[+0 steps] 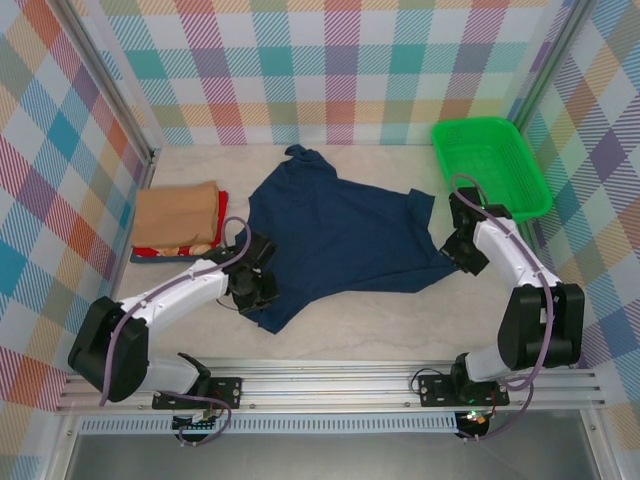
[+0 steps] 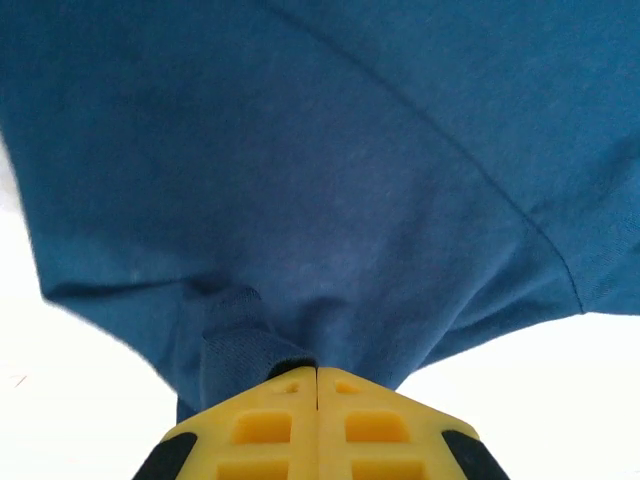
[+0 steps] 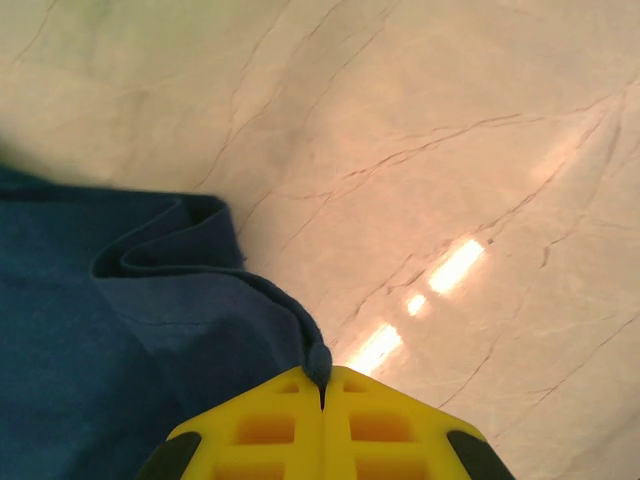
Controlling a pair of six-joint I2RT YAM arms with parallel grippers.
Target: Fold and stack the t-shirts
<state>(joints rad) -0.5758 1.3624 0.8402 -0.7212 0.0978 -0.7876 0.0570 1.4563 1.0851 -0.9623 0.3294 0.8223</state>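
From above, the navy t-shirt [image 1: 340, 235] lies spread and rumpled across the middle of the tabletop [image 1: 380, 320], collar toward the left side. The left end effector [image 1: 255, 290] sits at its left end by the near sleeve and the right end effector [image 1: 455, 258] at its right edge. At the left, a folded tan t-shirt [image 1: 178, 215] rests on a red t-shirt [image 1: 147, 250]; a green basket [image 1: 490, 165] stands far right. In the left wrist view, the yellow fingers [image 2: 270, 425] are pressed together, pinching a bunch of navy cloth. In the right wrist view, the fingers [image 3: 380, 425] are likewise clamped on the shirt's edge, with bare tabletop to the right.
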